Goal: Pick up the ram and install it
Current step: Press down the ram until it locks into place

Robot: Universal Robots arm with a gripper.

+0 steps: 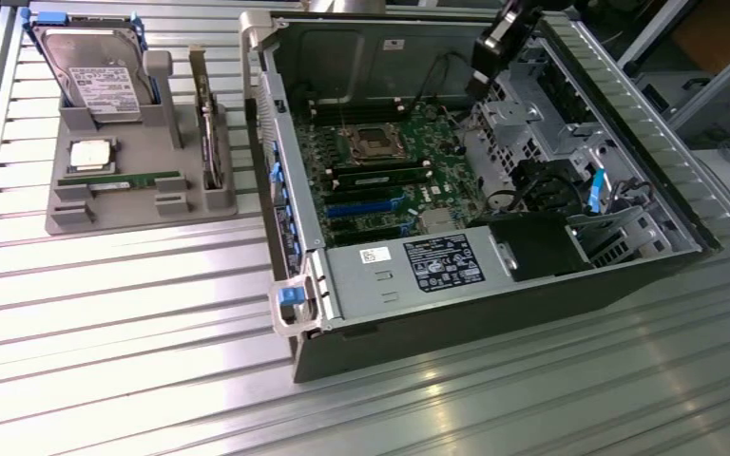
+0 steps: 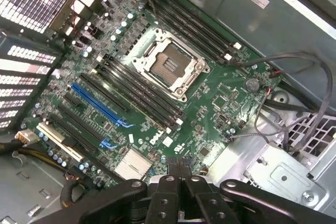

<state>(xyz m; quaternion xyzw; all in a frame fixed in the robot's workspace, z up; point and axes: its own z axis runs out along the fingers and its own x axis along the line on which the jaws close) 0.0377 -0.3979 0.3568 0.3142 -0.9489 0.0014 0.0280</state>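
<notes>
Claw (image 2: 181, 169) shut, empty, above motherboard (image 2: 157, 93); ram (image 1: 122, 178) in grey holder (image 1: 118, 214); its label unreadable.

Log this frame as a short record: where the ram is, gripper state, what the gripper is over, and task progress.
ram: lying in the grey holder tray, on the exterior view's left, beside the open computer case
gripper: shut, holding nothing
gripper position: above the motherboard, near the empty processor socket
progress: ram not yet picked up
</notes>
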